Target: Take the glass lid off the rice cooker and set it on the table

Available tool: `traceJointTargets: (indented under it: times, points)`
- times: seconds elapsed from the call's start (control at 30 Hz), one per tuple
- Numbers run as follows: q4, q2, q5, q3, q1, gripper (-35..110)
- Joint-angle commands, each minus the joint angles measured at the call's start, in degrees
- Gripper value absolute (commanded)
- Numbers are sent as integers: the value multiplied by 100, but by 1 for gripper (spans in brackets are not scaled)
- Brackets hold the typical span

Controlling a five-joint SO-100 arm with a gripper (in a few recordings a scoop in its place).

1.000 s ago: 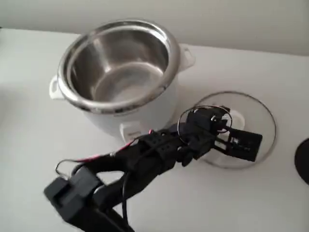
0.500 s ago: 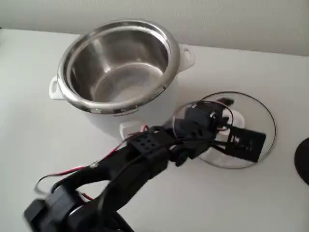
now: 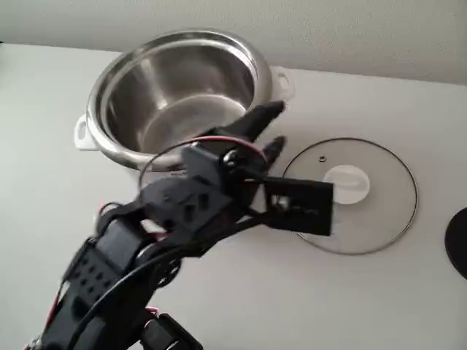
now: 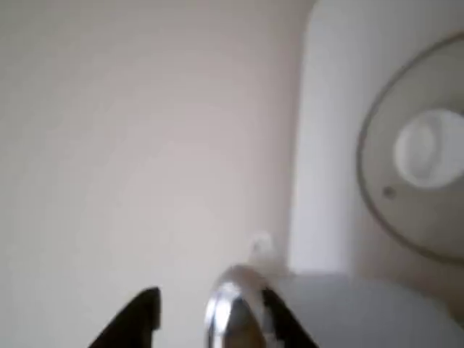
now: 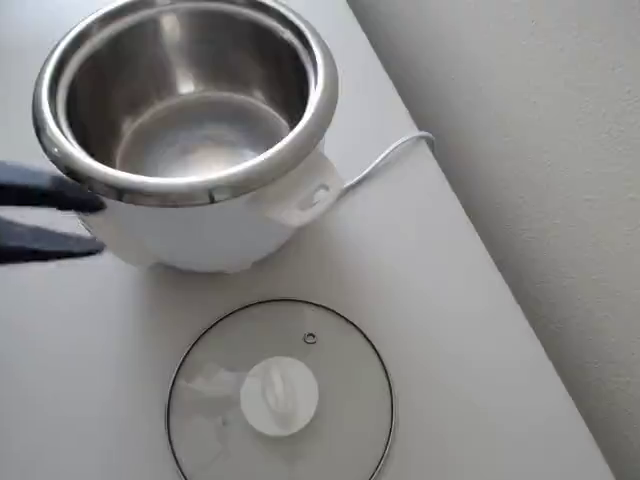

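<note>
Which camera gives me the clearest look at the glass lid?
The overhead view: the glass lid lies flat on the table, nearly its whole disc, white knob and steam hole in sight. The fixed view shows it nearly whole too, but slanted, with the arm overlapping its left edge. The wrist view catches a blurred, cropped part.

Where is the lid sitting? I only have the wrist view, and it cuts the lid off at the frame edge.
Observer: The glass lid lies flat on the table, knob up. The overhead view shows nearly the whole disc, with a gap between it and the rice cooker.
Operator: Gripper holding anything?
Observer: No. In the fixed view the gripper is open and empty, off the lid, with its fingertips beside the cooker's rim.
Operator: Anything inside the cooker?
Observer: The overhead view shows bare steel down to the bottom, nothing in it.
</note>
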Motion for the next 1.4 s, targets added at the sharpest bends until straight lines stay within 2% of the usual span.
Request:
traceJointTargets:
  times: [0.0,0.17,0.47,0.57,1.0,1.37]
  points:
    - [1556,1143,9,-105,-527,18]
    - [2531,1424,-26,62,-738,13]
    - [3138,3138,-343,2136,-1222,0]
    - [3357,3340,-272,2663,-1257,0]
    - [2944,3331,-158,4579,-826,0]
    - [2927,3322,-88,4579,-659,1]
